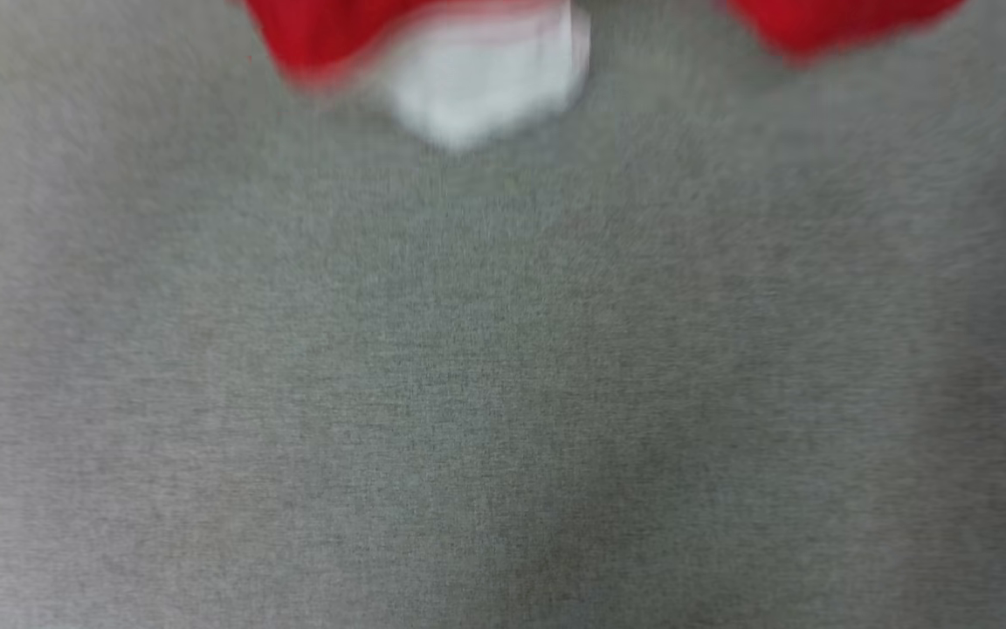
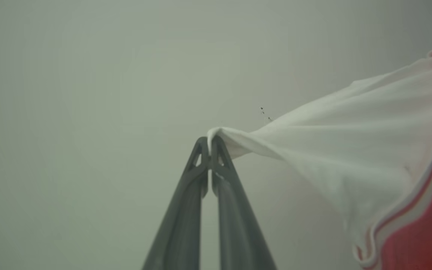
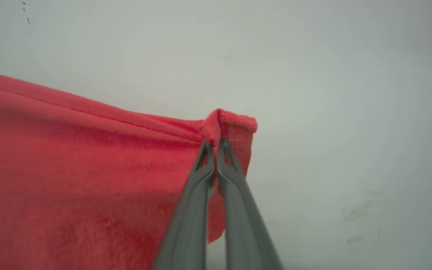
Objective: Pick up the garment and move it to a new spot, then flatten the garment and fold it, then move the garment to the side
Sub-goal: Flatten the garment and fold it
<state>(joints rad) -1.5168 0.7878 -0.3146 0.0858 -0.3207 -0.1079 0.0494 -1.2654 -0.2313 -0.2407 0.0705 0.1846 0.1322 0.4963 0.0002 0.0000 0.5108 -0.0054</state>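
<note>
A red fabric shirt with white sleeves [image 3: 69, 157] is held taut — the white sleeve [image 2: 351, 157] gripped by the clenched left pincer [image 2: 211, 140], a red corner [image 3: 234, 122] by the right pincer [image 3: 215, 144].

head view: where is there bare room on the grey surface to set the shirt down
The grey surface is bare across the whole middle and bottom, below the garment. The top edge is crowded: red cloth upper left and right, white sleeve between.

grey heathered fabric surface [image 1: 503, 393], blurred. pale plain backdrop [image 2: 88, 93], few tiny dark specks [image 2: 264, 113] on it; faint smudges [image 3: 362, 213] in right wrist view.
</note>
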